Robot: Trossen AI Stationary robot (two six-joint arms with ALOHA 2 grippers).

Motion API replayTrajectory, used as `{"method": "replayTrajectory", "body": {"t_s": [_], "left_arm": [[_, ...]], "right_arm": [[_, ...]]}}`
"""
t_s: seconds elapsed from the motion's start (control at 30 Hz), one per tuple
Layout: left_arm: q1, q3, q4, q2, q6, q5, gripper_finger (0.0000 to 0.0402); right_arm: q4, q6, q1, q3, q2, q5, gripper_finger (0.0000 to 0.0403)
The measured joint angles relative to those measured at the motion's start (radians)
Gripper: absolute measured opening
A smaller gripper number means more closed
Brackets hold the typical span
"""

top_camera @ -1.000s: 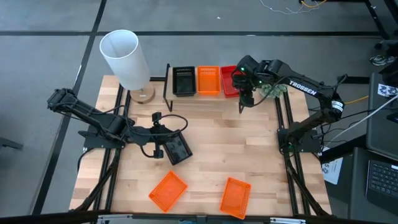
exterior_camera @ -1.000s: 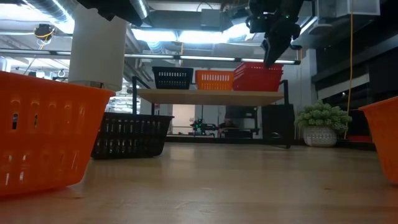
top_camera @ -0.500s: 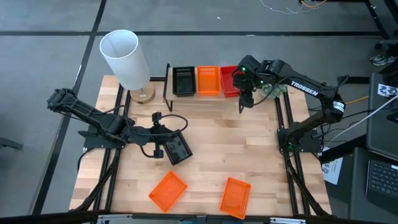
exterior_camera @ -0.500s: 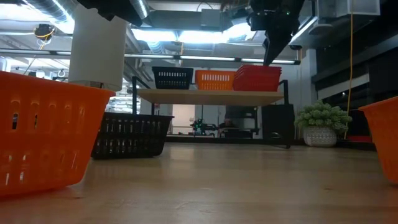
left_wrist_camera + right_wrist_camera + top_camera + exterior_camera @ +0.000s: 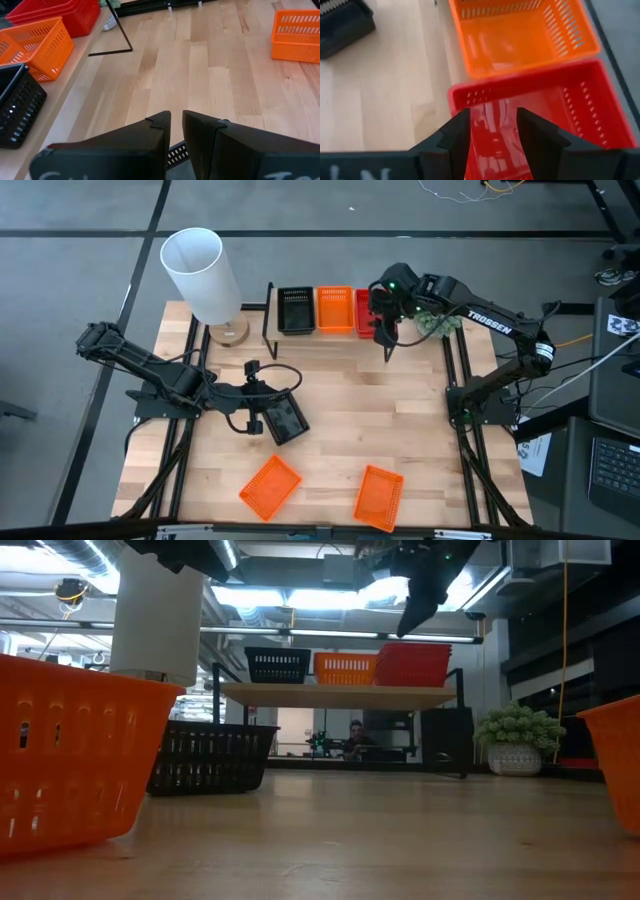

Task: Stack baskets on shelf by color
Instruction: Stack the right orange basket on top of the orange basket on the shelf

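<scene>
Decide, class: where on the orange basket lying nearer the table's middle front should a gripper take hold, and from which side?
Grip the orange basket by one long rim wall, coming straight down from above. It sits upright and open-topped on the table, its thin wall exposed, with clear wood all round.

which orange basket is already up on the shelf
The orange mesh basket in the middle of the light-wood shelf, between black and red ones; the other two lie on the table.

"TROSSEN" reads in white on the right arm.
</scene>
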Motion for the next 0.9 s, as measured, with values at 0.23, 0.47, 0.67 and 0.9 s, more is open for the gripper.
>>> {"method": "replayTrajectory", "body": {"t_s": [0.23,0.47,0.67,0.9], "left_arm": [[0.0,0.0,0.0,0.0,0.0,0.0,0.0041],[0.0,0.0,0.0,0.0,0.0,0.0,0.0041],[0.0,0.0,0.0,0.0,0.0,0.0,0.0041],[0.0,0.0,0.0,0.0,0.009,0.0,0.0041]], "right_arm": [[-0.032,0.112,0.033,0.097,-0.002,0.0,0.0159],[-0.111,0.244,0.131,0.183,-0.004,-0.144,0.0159],[-0.249,0.348,0.232,0.184,-0.004,-0.185,0.0159],[-0.354,0.382,0.361,0.183,-0.004,-0.183,0.0159]]}}
